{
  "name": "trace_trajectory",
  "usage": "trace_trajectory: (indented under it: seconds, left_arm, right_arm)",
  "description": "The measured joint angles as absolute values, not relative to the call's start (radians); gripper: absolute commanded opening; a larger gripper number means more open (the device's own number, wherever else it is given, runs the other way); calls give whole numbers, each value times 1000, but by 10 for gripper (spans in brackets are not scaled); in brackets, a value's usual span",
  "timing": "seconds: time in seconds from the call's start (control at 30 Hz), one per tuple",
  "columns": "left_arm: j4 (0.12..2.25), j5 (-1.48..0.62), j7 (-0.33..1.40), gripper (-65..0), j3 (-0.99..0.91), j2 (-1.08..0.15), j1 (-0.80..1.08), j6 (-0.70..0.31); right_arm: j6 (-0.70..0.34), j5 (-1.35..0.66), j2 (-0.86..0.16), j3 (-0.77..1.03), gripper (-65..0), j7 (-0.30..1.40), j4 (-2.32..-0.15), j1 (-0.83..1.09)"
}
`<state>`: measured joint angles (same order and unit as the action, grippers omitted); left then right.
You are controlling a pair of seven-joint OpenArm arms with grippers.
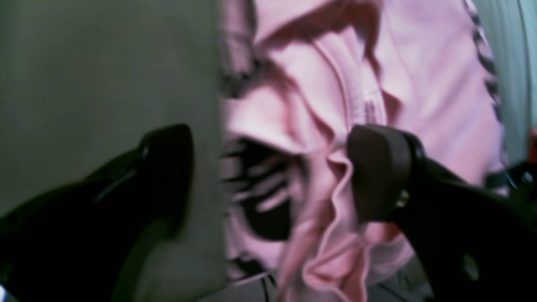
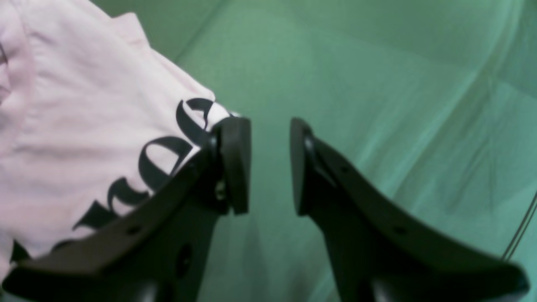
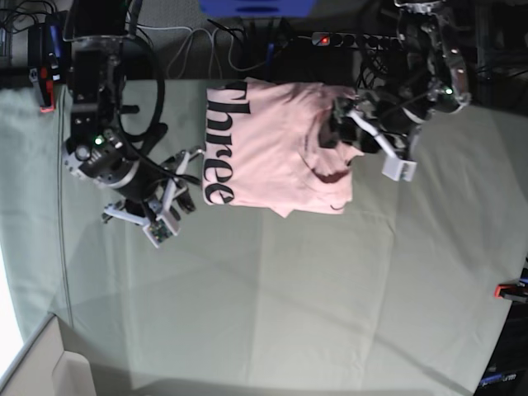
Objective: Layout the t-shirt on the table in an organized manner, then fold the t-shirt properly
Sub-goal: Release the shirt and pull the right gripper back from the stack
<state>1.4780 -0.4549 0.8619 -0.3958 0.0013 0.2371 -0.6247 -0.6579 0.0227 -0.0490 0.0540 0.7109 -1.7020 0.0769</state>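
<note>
The shirt (image 3: 276, 144) lies at the far middle of the table (image 3: 313, 297), partly folded into a rough block, with the black lettering running along the edge on the base view's left and bunched folds at the neck end on that view's right. Its long axis runs across the table, from one arm to the other, so each arm has one end of it. Left gripper (image 1: 268, 176): jaws stand wide apart in the wrist view, and a ruffled ridge of pink cloth sits between them, right against the right-hand pad; whether the pad presses it I cannot tell, but nothing is clamped. Right gripper (image 2: 270, 165): jaws parted by a narrow gap with only green cloth showing through it, so it holds nothing; the lettered edge of the shirt lies just beside its left jaw, off to that side and not between the pads. In the base view the right gripper sits just off the lettered edge, near but apart. Judgement: the left arm is closer to usable fabric, being over the bunched end. The neck end looks untidy, so the layout seems unfinished; smoothing that bunch likely comes first.
</note>
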Motion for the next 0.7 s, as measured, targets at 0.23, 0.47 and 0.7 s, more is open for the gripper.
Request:
trace_trajectory:
  seconds: [0.23, 0.47, 0.7]
  left_arm:
    - [1419, -462, 843, -92, -397, 23, 212, -625]
    - [1401, -470, 841, -94, -401, 17, 204, -632]
    - [1313, -480, 826, -304, -404, 17, 146, -632]
  right_arm:
    - [-658, 22, -49, 54, -476, 710, -1702, 87]
    - [-658, 22, -49, 54, -477, 711, -1702, 101]
    - [-658, 22, -49, 52, -477, 711, -1702, 110]
